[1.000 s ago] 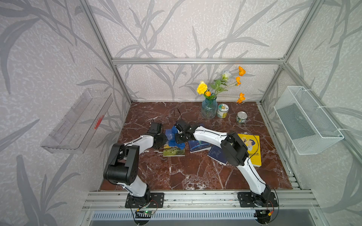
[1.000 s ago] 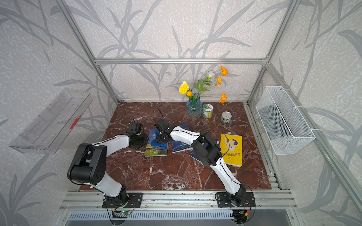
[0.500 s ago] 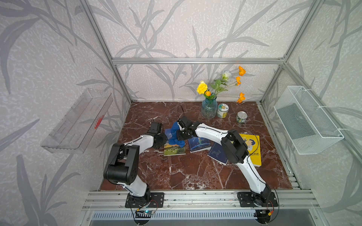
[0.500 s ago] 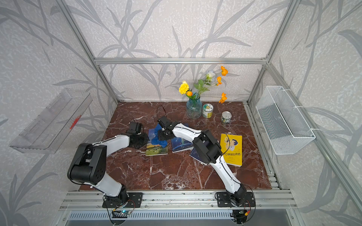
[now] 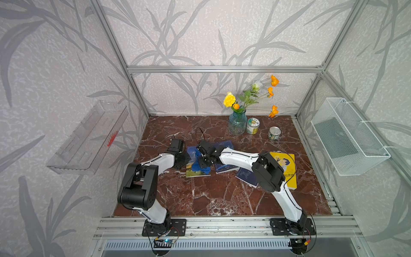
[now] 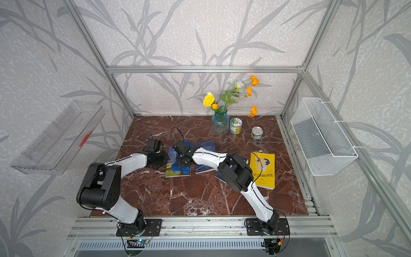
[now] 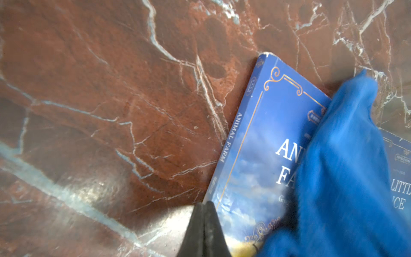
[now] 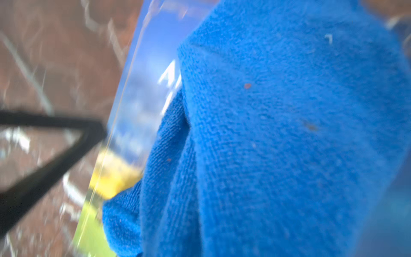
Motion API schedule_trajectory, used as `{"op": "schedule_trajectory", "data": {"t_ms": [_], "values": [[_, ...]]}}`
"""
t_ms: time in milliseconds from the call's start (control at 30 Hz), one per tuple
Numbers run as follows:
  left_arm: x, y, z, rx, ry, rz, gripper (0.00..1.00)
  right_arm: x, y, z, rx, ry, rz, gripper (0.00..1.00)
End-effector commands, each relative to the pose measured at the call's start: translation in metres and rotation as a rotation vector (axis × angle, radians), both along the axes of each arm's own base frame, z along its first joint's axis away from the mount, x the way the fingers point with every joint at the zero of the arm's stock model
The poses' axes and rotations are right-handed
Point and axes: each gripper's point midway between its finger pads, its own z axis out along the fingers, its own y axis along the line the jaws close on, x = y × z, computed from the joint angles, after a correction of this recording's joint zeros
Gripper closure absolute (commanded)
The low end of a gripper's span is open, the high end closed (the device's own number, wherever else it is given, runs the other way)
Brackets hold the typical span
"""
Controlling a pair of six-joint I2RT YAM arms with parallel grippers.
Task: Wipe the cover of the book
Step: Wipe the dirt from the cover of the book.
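Red marble desk (image 5: 211,195) is seen to carry the book (image 7: 251,155) left of centre, and at its spine edge the left hand (image 7: 205,207) is set, fingers pressed together. On the cover the blue cloth (image 5: 201,169) is laid bunched, pinched from above by the right hand (image 5: 203,162).
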Motion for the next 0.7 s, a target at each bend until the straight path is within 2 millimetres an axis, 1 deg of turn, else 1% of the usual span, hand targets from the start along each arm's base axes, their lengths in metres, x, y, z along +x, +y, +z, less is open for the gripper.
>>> {"op": "schedule_trajectory", "data": {"t_ms": [0,67,133,167,233,300,400,500,533,567,667], "values": [[-0.023,0.002,-0.017,0.013,0.093,-0.001,1.00,-0.058,-0.044,-0.062,-0.205,0.183,0.022,0.95],[-0.023,0.003,-0.016,0.013,0.086,0.002,1.00,-0.064,-0.033,-0.055,-0.164,0.188,0.039,0.99],[-0.023,0.002,-0.017,0.012,0.087,0.002,1.00,-0.070,-0.018,-0.052,-0.117,0.203,0.056,0.99],[-0.023,0.002,-0.017,0.012,0.090,0.001,1.00,-0.085,-0.004,-0.052,-0.101,0.211,0.089,0.99],[-0.023,0.002,-0.018,0.010,0.094,-0.001,1.00,-0.094,0.009,-0.057,-0.081,0.228,0.109,0.99],[-0.024,0.002,-0.019,0.009,0.096,0.000,1.00,-0.098,0.017,-0.065,-0.073,0.256,0.108,0.99],[-0.023,0.001,-0.019,0.008,0.096,-0.001,1.00,-0.093,0.012,-0.075,-0.078,0.292,0.059,1.00],[-0.024,0.000,-0.021,0.002,0.099,-0.002,1.00,-0.087,0.002,-0.076,-0.044,0.322,0.013,1.00],[-0.023,0.000,-0.021,0.001,0.099,-0.002,1.00,-0.077,-0.007,-0.075,-0.032,0.331,-0.022,1.00],[-0.023,0.000,-0.021,0.000,0.101,-0.003,1.00,-0.071,-0.015,-0.074,-0.024,0.337,-0.044,1.00],[-0.023,0.000,-0.023,0.002,0.104,-0.003,1.00,-0.060,-0.039,-0.068,-0.016,0.336,-0.093,1.00]]}}
